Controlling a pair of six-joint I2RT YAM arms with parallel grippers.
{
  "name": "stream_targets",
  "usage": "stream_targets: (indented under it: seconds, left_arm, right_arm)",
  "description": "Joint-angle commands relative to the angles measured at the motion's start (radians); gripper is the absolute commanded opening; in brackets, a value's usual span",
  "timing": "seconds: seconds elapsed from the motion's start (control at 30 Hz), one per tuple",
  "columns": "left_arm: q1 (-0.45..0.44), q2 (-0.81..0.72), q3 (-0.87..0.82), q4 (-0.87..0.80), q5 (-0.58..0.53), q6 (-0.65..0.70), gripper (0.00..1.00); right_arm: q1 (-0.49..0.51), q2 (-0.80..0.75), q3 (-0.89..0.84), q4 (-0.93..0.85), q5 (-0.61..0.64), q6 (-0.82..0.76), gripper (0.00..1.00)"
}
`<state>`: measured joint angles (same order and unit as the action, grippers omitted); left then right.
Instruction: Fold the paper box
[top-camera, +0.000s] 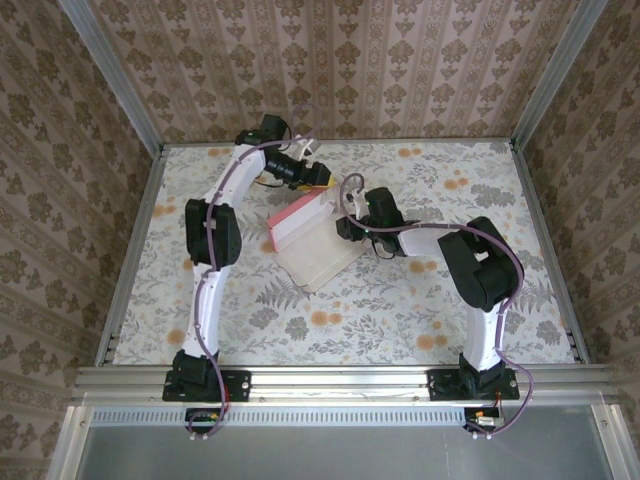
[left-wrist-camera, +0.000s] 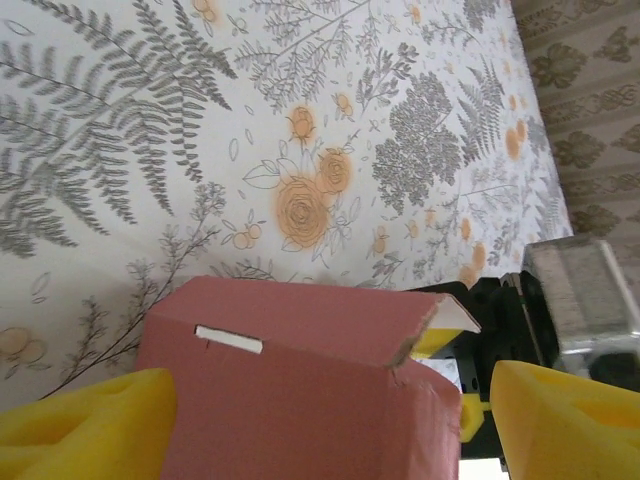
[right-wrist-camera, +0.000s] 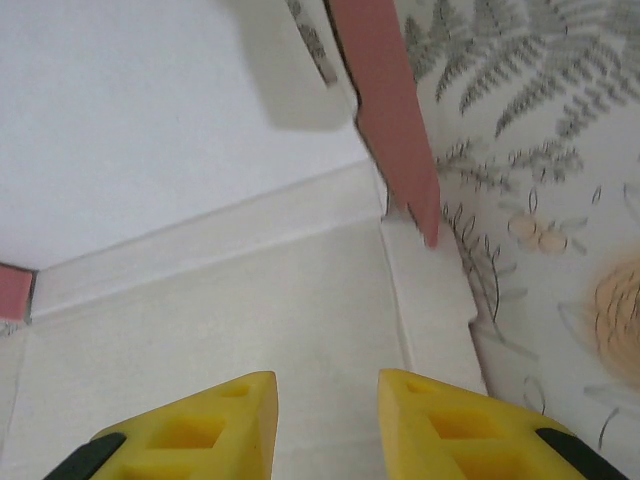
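The jaws of the left gripper stand wide apart, holding nothing: in the left wrist view its yellow fingers sit at the two bottom corners with the paper box between them, the left one right against the box's edge, the right one clear of it across a dark gap. From above, the left gripper reaches in from the far side of the bench toward the box's far end. The paper box lies near the middle of the bench, partly folded: a pink wall stands up along its left side and a pale off-white panel lies flat, spreading toward the near right. In the left wrist view the pink wall shows a small white tab poking through a slot, and a corner flap bent outward. To the right, the right gripper is at the box's right end. In the right wrist view the jaws of the right gripper are a little apart with nothing between them, over the pale inner panel, with a pink flap standing just beyond, against the floral bench
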<state>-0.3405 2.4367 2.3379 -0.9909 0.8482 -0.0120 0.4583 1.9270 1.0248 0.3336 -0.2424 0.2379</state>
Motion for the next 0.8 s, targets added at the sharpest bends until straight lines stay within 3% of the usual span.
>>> stream_targets:
  seconds: [0.0,0.77]
  left_arm:
    - [0.002,-0.117,-0.063,0.040,-0.072,-0.032,0.82]
    - [-0.083,-0.601,-0.629,0.299,-0.374,-0.103,0.81]
  right_arm:
    - [0.014,-0.057,-0.038,-0.017,-0.016,0.061,0.34]
    - [0.150,-0.184,-0.244,-0.178,0.158,0.256,0.32]
